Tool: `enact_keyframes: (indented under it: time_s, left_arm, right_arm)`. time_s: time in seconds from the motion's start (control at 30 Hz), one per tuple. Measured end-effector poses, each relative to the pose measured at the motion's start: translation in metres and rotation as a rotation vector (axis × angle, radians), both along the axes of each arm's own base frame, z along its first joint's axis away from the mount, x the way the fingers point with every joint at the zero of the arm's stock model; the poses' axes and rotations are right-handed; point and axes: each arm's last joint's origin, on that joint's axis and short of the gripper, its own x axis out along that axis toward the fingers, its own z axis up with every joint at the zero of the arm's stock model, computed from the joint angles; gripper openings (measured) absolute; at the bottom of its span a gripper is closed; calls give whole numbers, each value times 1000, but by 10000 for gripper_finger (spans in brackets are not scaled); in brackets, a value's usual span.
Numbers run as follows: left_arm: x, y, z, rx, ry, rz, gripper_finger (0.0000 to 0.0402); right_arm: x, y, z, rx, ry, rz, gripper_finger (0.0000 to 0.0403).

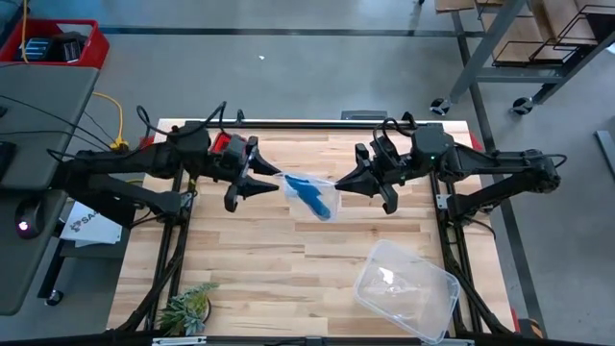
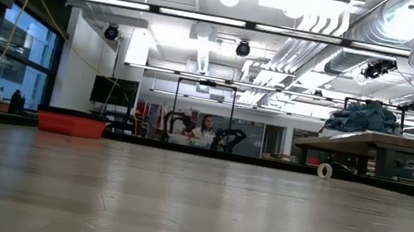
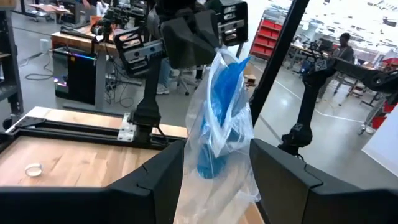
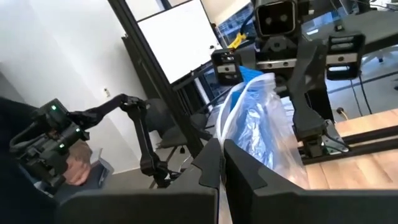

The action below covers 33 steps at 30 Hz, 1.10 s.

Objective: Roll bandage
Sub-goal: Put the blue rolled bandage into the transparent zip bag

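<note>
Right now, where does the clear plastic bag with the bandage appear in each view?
High view: clear plastic bag at table centre, between both arms.
Low view: not in it.
Left wrist view: centre, hanging from the right gripper.
Right wrist view: centre right.
Shared landmark: the blue bandage inside the bag.

Evenly and brightly lit from overhead, with only soft shadows under the arms on the wooden table [image 1: 317, 259]. Strong glare from ceiling lights [image 2: 312, 4] in the low view; blurred tabletop foreground there, washed-out background past the wrists.
</note>
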Motion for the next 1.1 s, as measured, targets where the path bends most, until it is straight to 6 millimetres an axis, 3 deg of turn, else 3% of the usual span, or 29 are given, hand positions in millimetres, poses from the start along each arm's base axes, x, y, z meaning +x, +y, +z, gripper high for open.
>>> enact_keyframes:
  time_s: [0.4, 0.53, 0.7, 0.83, 1.1]
  left_arm:
    - [11, 0, -1, 3, -31, -7, 174]
    - [11, 0, -2, -6, -27, -15, 132]
    - [9, 0, 3, -95, -2, -71, 15]
    - [3, 2, 9, -123, 81, -100, 6]
    - [-3, 2, -10, -129, 333, -67, 5]
  right_arm:
    - [1, 0, -1, 7, 6, 13, 0]
    - [2, 0, -2, 7, 16, 13, 0]
    - [1, 0, -7, 24, 75, 13, 0]
    - [1, -3, -15, 54, 162, -21, 0]
    - [1, -4, -6, 30, 73, -50, 0]
